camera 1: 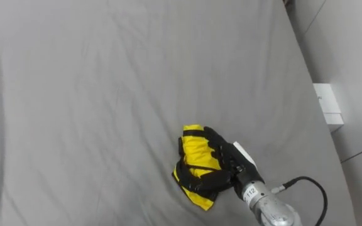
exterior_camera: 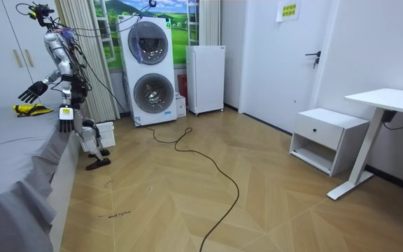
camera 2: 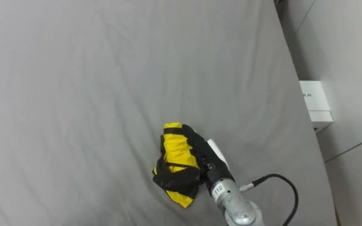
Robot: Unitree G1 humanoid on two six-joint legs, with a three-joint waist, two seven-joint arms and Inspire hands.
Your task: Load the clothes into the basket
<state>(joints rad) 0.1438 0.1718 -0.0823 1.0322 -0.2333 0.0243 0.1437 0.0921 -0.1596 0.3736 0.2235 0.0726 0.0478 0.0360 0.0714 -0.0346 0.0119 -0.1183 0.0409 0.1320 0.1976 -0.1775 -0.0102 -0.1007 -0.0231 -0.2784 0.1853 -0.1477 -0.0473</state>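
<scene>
Garment: 1 yellow and black garment point(camera 1: 197, 168) lies on the grey bed point(camera 1: 105, 94), towards its near right edge.
Right robot hand point(camera 1: 230, 162): over the garment's right side, fingers spread across the cloth and, as far as I can see, not closed on it.
Left robot hand point(exterior_camera: 65, 123): hangs relaxed by the bed's edge, holding nothing.
Basket: what looks like a white slatted basket point(exterior_camera: 105, 133) stands on the floor by the robot's feet.
Done: probably 0 steps; the garment is not yet lifted.
Left: grasp, lift, carry over, drop in.

Grey bed point(exterior_camera: 5, 150), wooden floor point(exterior_camera: 187, 203), stacked washers point(exterior_camera: 147, 70), white desk point(exterior_camera: 390, 98), nightstand point(exterior_camera: 327, 133)
</scene>
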